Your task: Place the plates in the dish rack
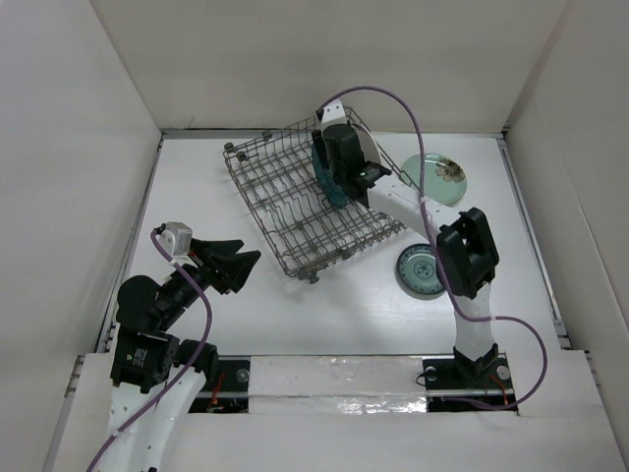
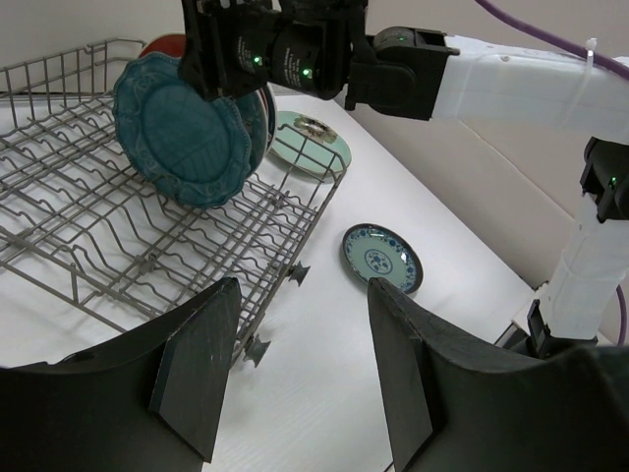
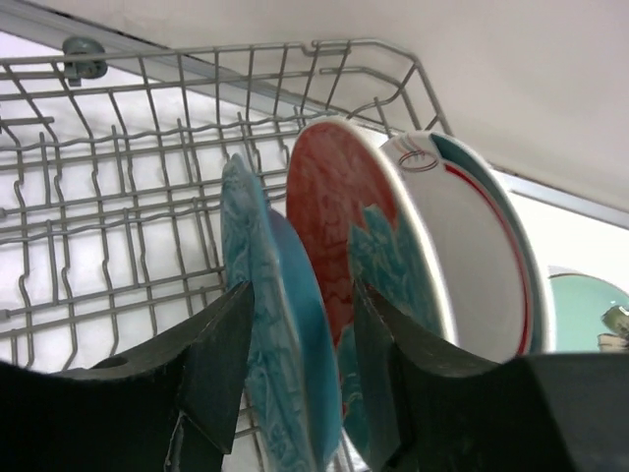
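The grey wire dish rack (image 1: 285,211) lies at an angle in the middle of the table. A dark teal scalloped plate (image 3: 265,285) stands upright in it, in front of a red-and-teal floral plate (image 3: 334,206) and a white-backed plate (image 3: 472,265). My right gripper (image 3: 300,290) straddles the top edge of the dark teal plate (image 2: 182,128). Its left finger touches the plate and a thin gap shows at the right finger. My left gripper (image 2: 303,285) is open and empty near the rack's front corner. A pale mint plate (image 1: 437,179) and a teal ring-pattern plate (image 1: 421,269) lie flat on the table.
The white walls of the enclosure stand close on the left, back and right. The rack's small dark wheels (image 2: 257,346) stick out just ahead of my left fingers. The right arm (image 1: 462,256) reaches over the ring-pattern plate (image 2: 381,259).
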Action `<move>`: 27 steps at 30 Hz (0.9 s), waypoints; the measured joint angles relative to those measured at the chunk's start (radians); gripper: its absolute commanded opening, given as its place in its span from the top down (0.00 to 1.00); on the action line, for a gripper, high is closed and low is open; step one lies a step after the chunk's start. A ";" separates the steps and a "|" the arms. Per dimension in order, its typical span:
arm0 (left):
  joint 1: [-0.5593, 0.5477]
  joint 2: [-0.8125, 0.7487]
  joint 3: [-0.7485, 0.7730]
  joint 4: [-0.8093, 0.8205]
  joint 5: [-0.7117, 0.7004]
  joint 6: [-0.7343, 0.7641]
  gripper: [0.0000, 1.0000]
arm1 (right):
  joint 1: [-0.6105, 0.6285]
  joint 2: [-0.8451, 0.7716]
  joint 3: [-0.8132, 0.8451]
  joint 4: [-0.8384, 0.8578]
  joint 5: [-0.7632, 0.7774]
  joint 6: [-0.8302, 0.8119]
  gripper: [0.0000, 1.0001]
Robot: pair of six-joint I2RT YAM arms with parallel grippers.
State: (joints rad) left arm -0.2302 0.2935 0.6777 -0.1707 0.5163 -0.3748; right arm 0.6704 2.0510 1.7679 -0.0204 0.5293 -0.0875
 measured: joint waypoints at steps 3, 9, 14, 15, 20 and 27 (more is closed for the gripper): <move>0.000 0.000 0.000 0.000 0.000 0.000 0.49 | -0.010 -0.025 0.000 -0.005 -0.014 0.019 0.40; 0.000 0.008 0.000 0.000 0.000 0.000 0.49 | -0.040 -0.135 -0.002 -0.043 -0.114 0.095 0.31; 0.000 0.012 -0.001 0.000 0.000 0.000 0.49 | -0.156 -0.347 -0.167 0.039 -0.248 0.260 1.00; 0.000 0.012 -0.001 0.001 0.000 0.000 0.49 | -0.211 -0.401 -0.230 0.067 -0.270 0.311 1.00; 0.000 0.011 -0.001 0.000 0.000 0.000 0.48 | -0.595 -0.502 -0.488 0.230 -0.373 0.591 0.87; 0.000 0.011 -0.003 0.000 0.000 0.000 0.48 | -0.883 -0.337 -0.740 0.271 -0.442 0.835 0.31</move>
State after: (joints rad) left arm -0.2302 0.3050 0.6750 -0.1703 0.5163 -0.3748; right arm -0.2127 1.7138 1.0275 0.2508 0.0875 0.7471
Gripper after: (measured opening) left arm 0.517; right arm 0.650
